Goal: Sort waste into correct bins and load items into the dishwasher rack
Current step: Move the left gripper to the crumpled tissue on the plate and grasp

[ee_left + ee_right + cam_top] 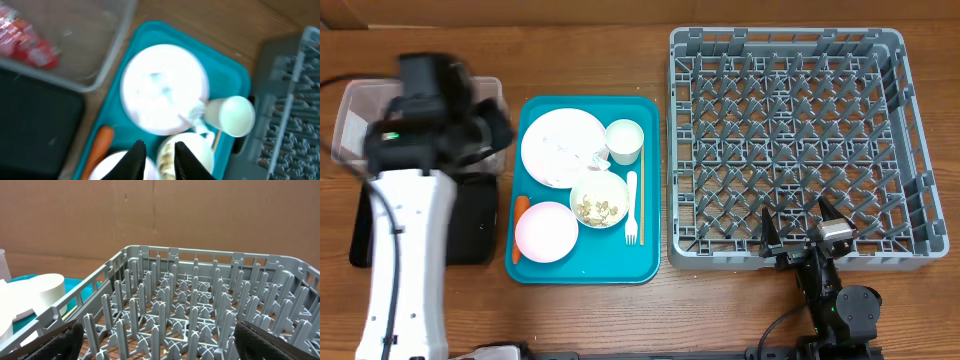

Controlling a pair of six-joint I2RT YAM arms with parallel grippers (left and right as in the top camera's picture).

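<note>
A red snack wrapper (25, 40) lies in the clear tub (100, 65). My left gripper (159, 145) hovers by the tub's right side with its jaws slightly apart and nothing between them. On the teal tray (590, 265) sit a large white plate (560, 148), a crumpled napkin (593, 158), a cup (624, 140), a bowl (600, 198) with food scraps, a pink plate (545, 232), a carrot (519, 225), a fork (631, 205) and a chopstick (642, 200). My right gripper (800, 225) stands wide open over the near edge of the grey rack (790, 130).
The black tray (475, 235) lies in front of the clear tub, partly under my left arm (415, 240). Cardboard walls stand behind the table. Bare wood runs along the table's front edge.
</note>
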